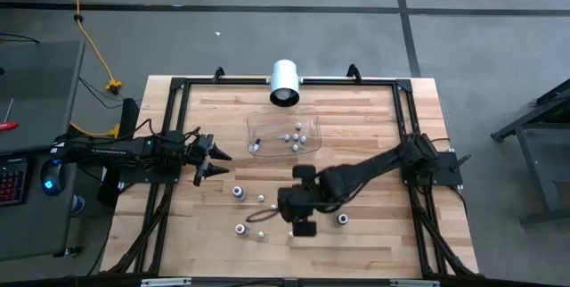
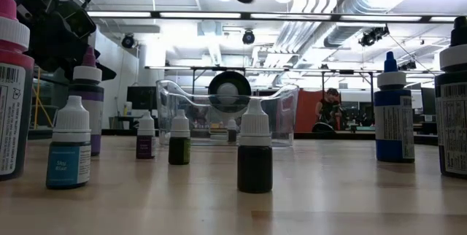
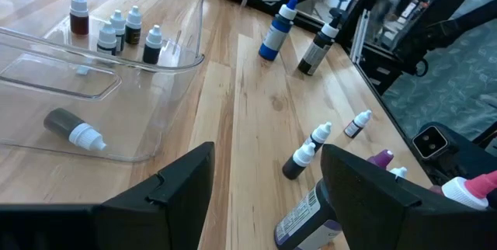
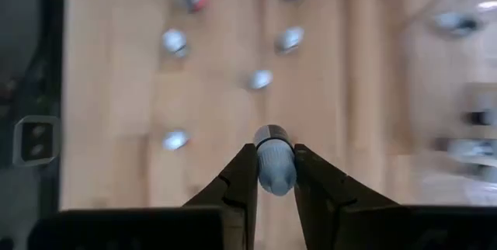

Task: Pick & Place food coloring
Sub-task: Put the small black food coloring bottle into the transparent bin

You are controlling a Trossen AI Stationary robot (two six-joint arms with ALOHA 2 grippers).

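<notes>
The food coloring is many tiny white-capped bottles. Several stand loose on the wooden table (image 1: 238, 192) (image 1: 343, 219), and several more stand in the clear tray (image 1: 283, 134), where one bottle (image 3: 74, 128) lies on its side. My right gripper (image 4: 273, 174) is high over the table's near middle (image 1: 298, 216), shut on one small bottle (image 4: 273, 161). My left gripper (image 3: 268, 196) waits at the table's left (image 1: 218, 158), open, with nothing between its fingers. My right gripper pinches the small bottle between its two fingers, one on each side of the white cap (image 4: 276, 168). The fingers come from above, slanting steeply down. The bottle's dark body (image 4: 271, 134) sticks out past the fingertips, and the bottle is lifted clear of the table.
A large white cylinder (image 1: 285, 82) lies at the far edge behind the tray. Taller bottles stand on the table: a blue one (image 3: 277, 32), a dark one (image 3: 317, 48) and a pink-capped one (image 2: 9, 82). A black frame (image 1: 178, 86) borders the table.
</notes>
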